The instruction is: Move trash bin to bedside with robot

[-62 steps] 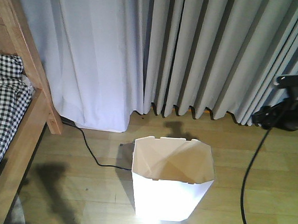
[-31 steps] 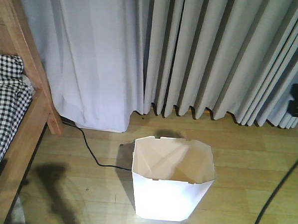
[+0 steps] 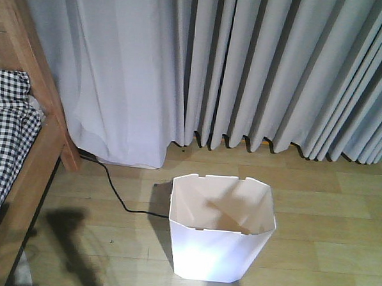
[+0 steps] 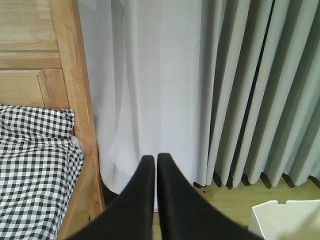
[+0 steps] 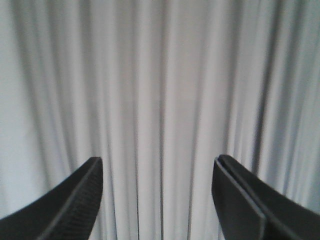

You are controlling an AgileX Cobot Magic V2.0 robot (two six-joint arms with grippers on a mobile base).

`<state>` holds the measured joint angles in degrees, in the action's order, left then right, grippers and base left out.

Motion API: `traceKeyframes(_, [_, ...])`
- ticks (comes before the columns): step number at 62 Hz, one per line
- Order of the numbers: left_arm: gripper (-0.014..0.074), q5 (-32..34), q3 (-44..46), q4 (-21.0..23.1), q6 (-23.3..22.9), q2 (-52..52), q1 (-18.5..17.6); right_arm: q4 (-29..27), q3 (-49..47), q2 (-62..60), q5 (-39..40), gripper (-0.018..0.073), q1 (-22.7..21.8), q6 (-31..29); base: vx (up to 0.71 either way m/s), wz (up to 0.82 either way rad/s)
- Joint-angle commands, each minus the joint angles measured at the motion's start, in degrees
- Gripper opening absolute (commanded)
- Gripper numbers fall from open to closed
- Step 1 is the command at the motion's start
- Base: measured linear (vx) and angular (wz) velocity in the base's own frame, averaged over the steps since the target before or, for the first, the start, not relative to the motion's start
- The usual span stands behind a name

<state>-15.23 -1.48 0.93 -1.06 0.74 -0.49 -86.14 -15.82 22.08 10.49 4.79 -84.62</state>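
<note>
The white trash bin (image 3: 220, 231) stands upright on the wooden floor in front of the curtains, empty, cream inside. Its rim corner shows at the lower right of the left wrist view (image 4: 287, 220). The bed with checked bedding (image 3: 5, 140) and light wooden frame (image 3: 29, 173) is at the left, apart from the bin; it also shows in the left wrist view (image 4: 35, 165). My left gripper (image 4: 152, 159) is shut and empty, held up facing the curtain near the bed post. My right gripper (image 5: 157, 167) is open and empty, facing only curtain. Neither arm shows in the front view.
Grey-white curtains (image 3: 246, 69) hang along the whole back wall down to the floor. A black cable (image 3: 114, 193) runs over the floor from under the curtain toward the bin's left side. The bed post (image 3: 57, 123) stands at the left.
The right arm with its trailing black cable has moved out of the front view past the right edge. The bin and bed have not moved.
</note>
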Motion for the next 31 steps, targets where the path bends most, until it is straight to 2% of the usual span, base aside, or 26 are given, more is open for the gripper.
traceKeyframes(1, [-0.0006, 4.0, -1.1, 0.1, -0.3, 0.7, -0.3, -3.9, 1.9, -3.7, 1.5, 0.0458, 0.0, -0.8, 0.0, 0.0])
traceKeyframes(6, [-0.0006, 4.0, -1.1, 0.1, -0.3, 0.7, -0.3, -4.0, 2.5, -5.8, -1.7, 0.0458, 0.0, -1.1, 0.0, 0.0])
traceKeyframes(15, [-0.0006, 4.0, -1.1, 0.1, -0.3, 0.7, -0.3, -3.9, 3.3, -5.4, -11.9, 0.0458, 0.0, -1.8, 0.0, 0.0])
traceKeyframes(21, [-0.0006, 4.0, -1.1, 0.1, -0.3, 0.7, -0.3, -2.9, 4.4, -5.1, -14.2, 0.0445, 0.0, -2.1, 0.0, 0.0])
traceKeyframes(26, [-0.0006, 4.0, -1.1, 0.1, -0.3, 0.7, -0.3, -1.5, 4.5, -5.1, -13.1, 0.0396, 0.0, -2.1, 0.0, 0.0])
traceKeyframes(31, [-0.0006, 4.0, -1.1, 0.1, -0.3, 0.7, -0.3, -0.9, 5.2, -5.1, -12.9, 0.0288, 0.0, -2.1, 0.0, 0.0])
